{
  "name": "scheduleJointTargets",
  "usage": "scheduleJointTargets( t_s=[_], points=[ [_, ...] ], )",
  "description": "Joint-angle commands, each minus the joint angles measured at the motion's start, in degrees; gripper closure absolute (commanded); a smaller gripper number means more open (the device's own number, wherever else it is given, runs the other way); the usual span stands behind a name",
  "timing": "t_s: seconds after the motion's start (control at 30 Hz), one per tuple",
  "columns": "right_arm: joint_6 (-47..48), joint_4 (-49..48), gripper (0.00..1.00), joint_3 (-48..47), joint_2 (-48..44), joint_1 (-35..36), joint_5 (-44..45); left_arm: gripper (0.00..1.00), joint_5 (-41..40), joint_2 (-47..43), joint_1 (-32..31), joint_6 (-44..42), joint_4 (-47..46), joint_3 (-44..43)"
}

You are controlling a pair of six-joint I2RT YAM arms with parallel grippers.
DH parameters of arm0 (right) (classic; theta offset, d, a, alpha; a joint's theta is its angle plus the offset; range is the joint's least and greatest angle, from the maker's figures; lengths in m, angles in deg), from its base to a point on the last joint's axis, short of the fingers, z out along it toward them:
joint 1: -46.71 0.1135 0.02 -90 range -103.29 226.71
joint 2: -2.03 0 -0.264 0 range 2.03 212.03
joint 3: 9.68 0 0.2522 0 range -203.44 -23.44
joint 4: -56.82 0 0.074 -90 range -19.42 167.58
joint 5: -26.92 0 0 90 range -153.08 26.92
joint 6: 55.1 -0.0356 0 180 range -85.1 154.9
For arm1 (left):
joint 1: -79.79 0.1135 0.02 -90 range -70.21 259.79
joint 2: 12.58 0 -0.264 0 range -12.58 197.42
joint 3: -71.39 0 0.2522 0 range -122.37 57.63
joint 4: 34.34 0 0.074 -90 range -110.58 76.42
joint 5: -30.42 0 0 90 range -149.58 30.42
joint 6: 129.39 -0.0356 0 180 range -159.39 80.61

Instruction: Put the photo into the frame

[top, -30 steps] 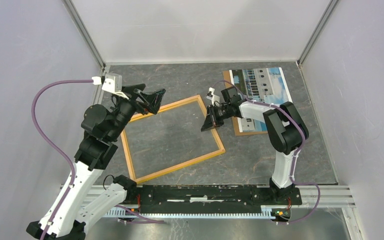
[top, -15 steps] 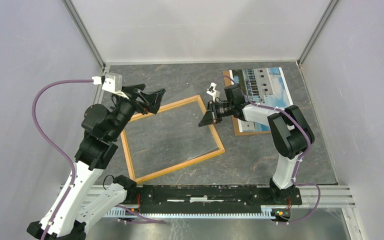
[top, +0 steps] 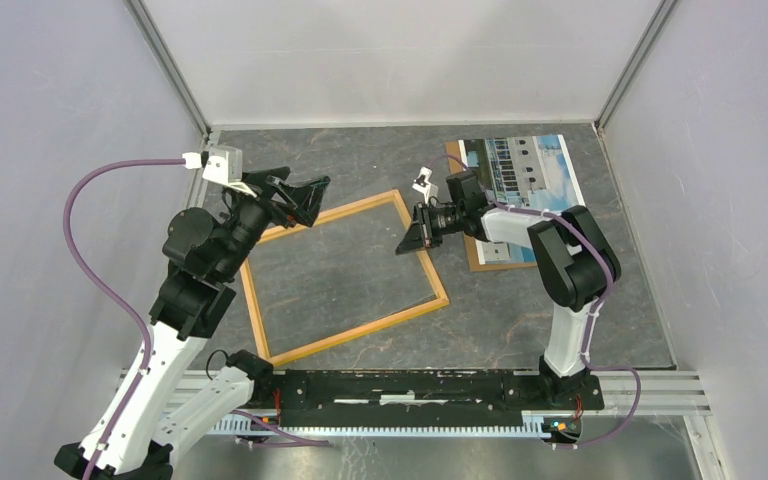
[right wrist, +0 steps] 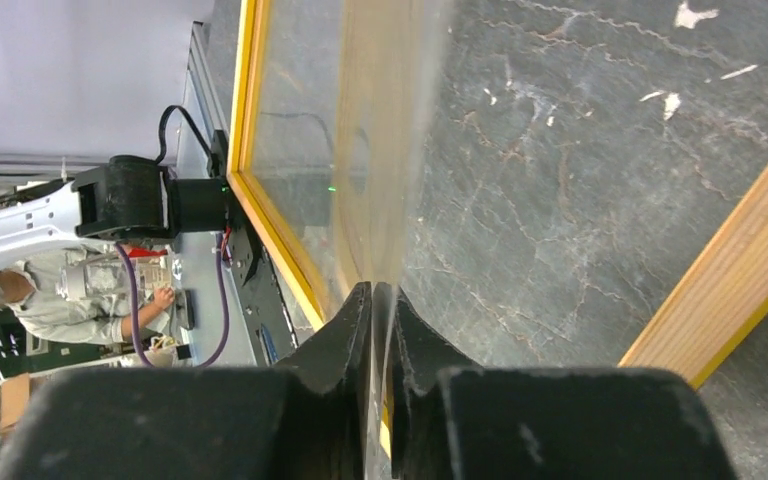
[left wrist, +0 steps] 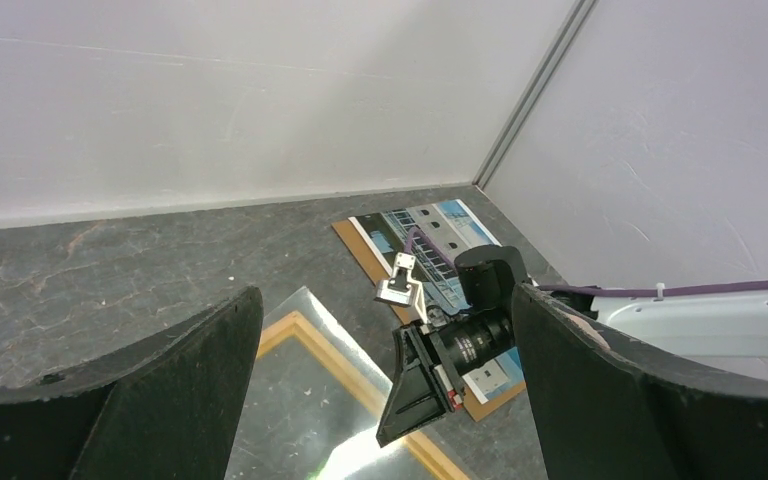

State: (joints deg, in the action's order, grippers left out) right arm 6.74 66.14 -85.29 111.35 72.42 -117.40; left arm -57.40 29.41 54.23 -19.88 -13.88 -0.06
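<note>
The right claw (top: 410, 243) is pinched shut on the clear sheet's (top: 345, 265) edge above the frame (top: 360, 330). The left claw (top: 305, 200) hangs wide open. The photo (top: 535, 165) lies on a brown board (top: 490, 258) beside the frame.

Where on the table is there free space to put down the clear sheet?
Free: the far strip of table between back wall and the frame, left of the photo; also the near patch between frame and right arm's base. Crowded: the far right, where photo lies on the backing board, beside the right gripper.
</note>
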Motion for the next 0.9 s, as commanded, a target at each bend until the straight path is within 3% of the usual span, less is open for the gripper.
scheduleJointTargets(
  t_s=[0.0, 0.2, 0.43, 0.67, 0.8, 0.87],
  points=[
    [2.99, 4.11, 0.78, -4.61, 1.84, -0.09, 1.49, 0.00, 1.34, -0.02, 0.46, 2.11, -2.64, 0.03],
    [7.81, 12.06, 0.43, -7.41, 0.84, -0.05, 6.15, 0.00, 1.74, 0.01, 0.59, 2.38, -2.80, 0.21],
    [13.85, 21.35, 0.23, -11.50, -0.88, -0.03, 11.71, 0.00, 2.31, -0.07, 0.95, 2.90, -3.02, 0.30],
    [21.14, 32.67, 0.12, -16.35, -4.46, 0.43, 23.62, 0.00, 2.49, -0.40, 0.99, 3.17, -3.19, 0.47],
    [24.38, 37.74, 0.10, -16.84, -7.51, 1.02, 37.67, 0.00, 2.48, -0.21, 1.08, 3.26, -3.44, 0.61],
    [24.80, 37.20, 0.11, -14.10, -9.19, 1.54, 40.43, 0.00, 2.58, -0.16, 1.08, 3.34, -3.50, 0.65]
  ],
)
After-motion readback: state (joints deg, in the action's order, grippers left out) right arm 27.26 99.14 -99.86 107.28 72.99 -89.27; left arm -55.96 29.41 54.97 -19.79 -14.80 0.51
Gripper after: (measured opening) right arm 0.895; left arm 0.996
